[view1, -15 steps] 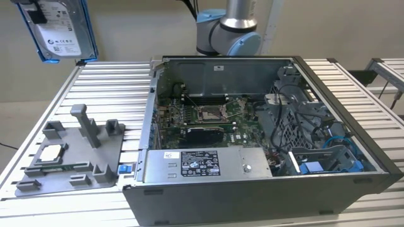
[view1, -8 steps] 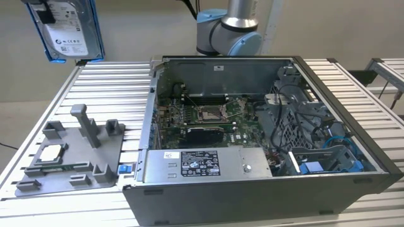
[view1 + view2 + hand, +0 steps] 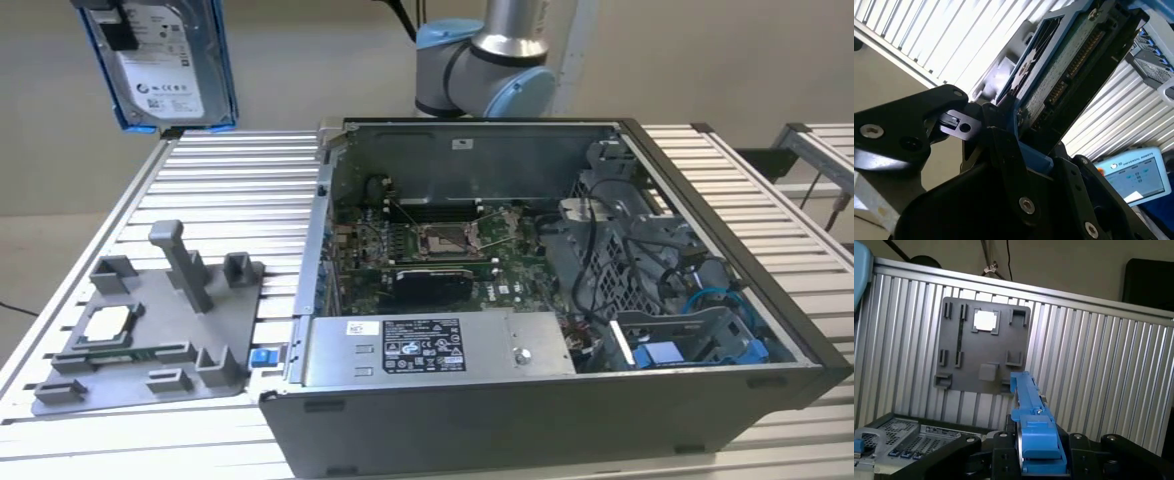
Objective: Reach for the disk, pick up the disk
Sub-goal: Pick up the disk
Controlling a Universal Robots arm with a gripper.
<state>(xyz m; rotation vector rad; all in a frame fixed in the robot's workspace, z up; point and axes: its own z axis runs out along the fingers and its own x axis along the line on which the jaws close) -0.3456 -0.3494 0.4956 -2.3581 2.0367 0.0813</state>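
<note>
While the disk (image 3: 167, 65) hangs aloft, pincer (image 3: 1038, 452) clamps it.

Print on the disk (image 3: 163, 65) illegible

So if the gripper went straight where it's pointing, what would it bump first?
Probably the grey tray on the table, and the disk the gripper holds would touch it first; depth is unclear.
</note>
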